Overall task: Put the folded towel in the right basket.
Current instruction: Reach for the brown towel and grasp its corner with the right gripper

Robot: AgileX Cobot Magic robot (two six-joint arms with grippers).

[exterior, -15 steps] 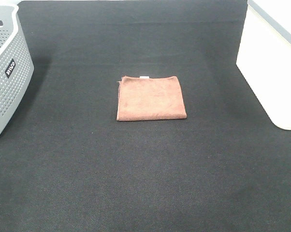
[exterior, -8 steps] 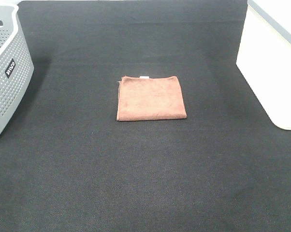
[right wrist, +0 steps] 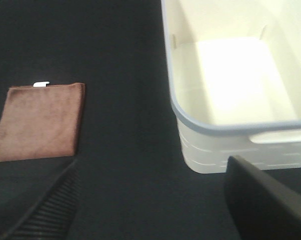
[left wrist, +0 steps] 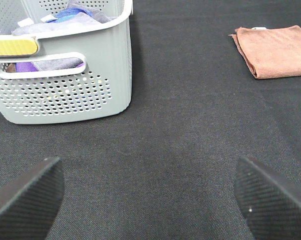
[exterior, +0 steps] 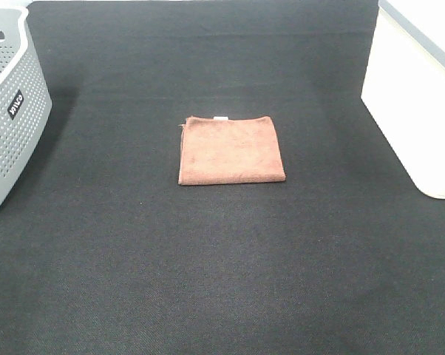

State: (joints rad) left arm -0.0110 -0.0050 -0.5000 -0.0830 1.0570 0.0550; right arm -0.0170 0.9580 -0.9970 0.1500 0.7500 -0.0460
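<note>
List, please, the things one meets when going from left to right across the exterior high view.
gray perforated basket → folded brown towel → white basket

You are looking at a grey perforated basket (exterior: 8,133) sitting at the left edge of the exterior high view, on the black woven table cover (exterior: 222,281). A small dark label (exterior: 15,104) with white lettering is showing on its side wall; the lettering is too small for you to read. In the left wrist view you are seeing a yellow strip (left wrist: 13,46) lying along the basket's rim, just above a handle slot (left wrist: 45,55). Cloths are filling the basket: a grey cloth (left wrist: 65,22) is lying on top, a blue cloth (left wrist: 73,11) is peeking out behind it, and a purple cloth (left wrist: 25,65) is showing through the slot.
</note>
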